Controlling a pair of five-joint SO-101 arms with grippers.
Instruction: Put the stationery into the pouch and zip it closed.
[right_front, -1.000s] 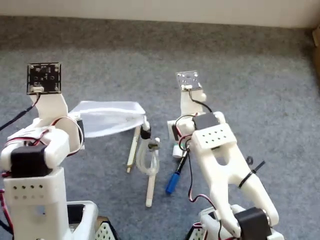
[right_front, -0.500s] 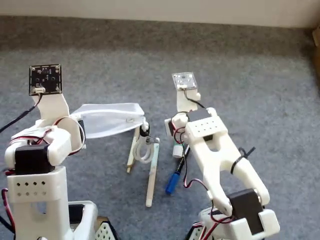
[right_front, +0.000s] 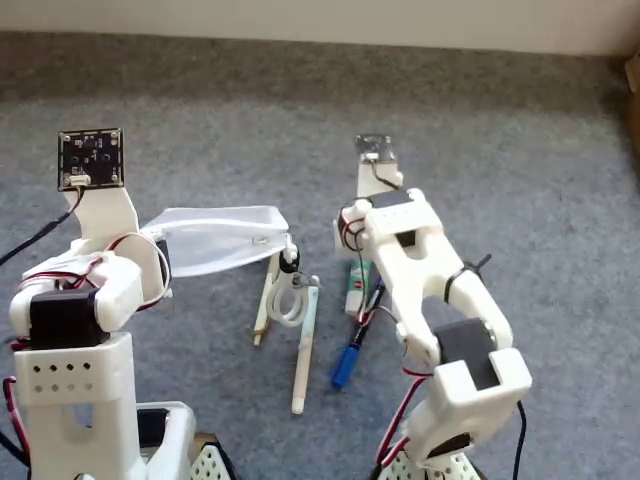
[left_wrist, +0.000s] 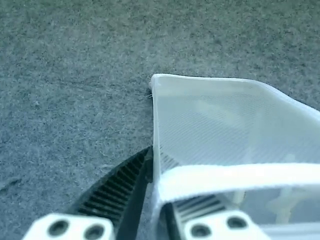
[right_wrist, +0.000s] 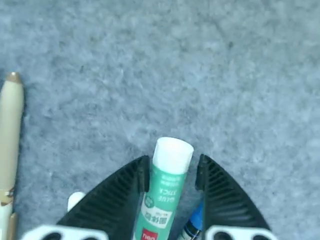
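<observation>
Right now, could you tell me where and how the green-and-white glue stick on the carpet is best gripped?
Probably grip the green-and-white glue stick across its round green body, just below the white cap, coming straight down: it lies flat on the grey carpet, and the right gripper has its open jaws astride it.

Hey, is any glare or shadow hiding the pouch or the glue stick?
Left wrist view: light shines through the pouch, no glare. Right wrist view: glue stick evenly lit, cap bright. High view: the right arm, not shadow, covers part of it.
</observation>
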